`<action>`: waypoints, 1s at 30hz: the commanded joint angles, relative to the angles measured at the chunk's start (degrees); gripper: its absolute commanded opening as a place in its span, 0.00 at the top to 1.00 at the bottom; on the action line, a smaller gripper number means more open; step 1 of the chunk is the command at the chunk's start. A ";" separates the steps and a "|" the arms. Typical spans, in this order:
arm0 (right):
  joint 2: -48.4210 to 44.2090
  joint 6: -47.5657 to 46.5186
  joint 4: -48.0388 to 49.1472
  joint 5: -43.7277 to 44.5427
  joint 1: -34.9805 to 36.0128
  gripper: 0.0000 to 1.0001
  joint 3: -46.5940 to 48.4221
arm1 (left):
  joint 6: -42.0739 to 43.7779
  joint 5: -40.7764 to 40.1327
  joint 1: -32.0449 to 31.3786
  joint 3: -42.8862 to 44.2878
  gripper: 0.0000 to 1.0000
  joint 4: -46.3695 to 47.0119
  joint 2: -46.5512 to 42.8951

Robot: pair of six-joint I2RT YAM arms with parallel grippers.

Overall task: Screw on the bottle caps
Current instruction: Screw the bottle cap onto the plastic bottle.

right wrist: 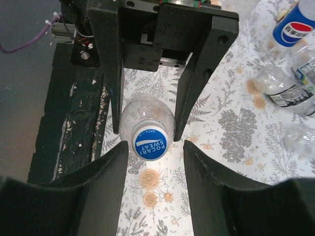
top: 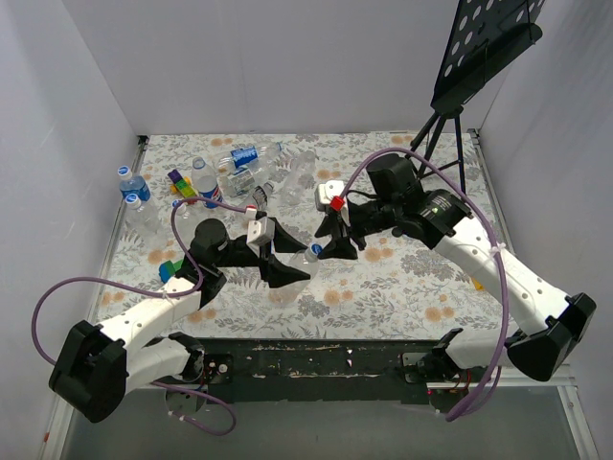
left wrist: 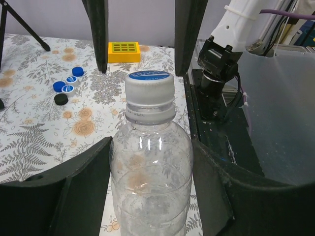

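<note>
1. My left fingers (left wrist: 74, 191) are pinching the body of a clear bottle (left wrist: 150, 182), one on each side. They hold it upright around the middle of the desk (top: 402, 302), a little toward the near edge.
2. I cannot tell whether the bottle's base rests on the desk or hangs just above it.
3. A blue-topped cap (right wrist: 150, 142) printed "Pocari Sweat" sits on the bottle's neck. How far it is threaded down I cannot make out.
4. My right fingers (right wrist: 98, 196) come at the cap from above and stand spread on either side of it. The right wrist view shows a gap on both sides, so they are not touching it.
5. In the left wrist view, loose caps (left wrist: 69, 83) lie together on the desk: four blue-topped ones with a black one just beside them, well apart from the held bottle.
6. A yellow block (left wrist: 124, 50) lies beyond the bottle, close to the desk's near edge.
7. Other bottles (top: 239, 158) lie heaped toward the far left corner, and two capped ones (top: 129, 184) stand by the left edge.
8. A black tripod stand (top: 442, 129) rises at the far right corner.
</note>
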 commanded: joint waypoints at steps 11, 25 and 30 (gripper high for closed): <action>3.69 0.27 -1.56 -2.83 1.07 0.80 2.35 | 2.58 -0.62 0.22 1.90 1.00 -0.75 -1.31; 9.85 43.67 4.58 23.18 4.94 0.98 -1.16 | 29.55 -57.34 -13.55 -5.12 1.00 -4.29 -10.46; 7.31 48.88 11.97 24.68 6.00 0.86 -5.04 | 35.47 -68.13 -18.59 -6.19 1.00 -3.22 -9.67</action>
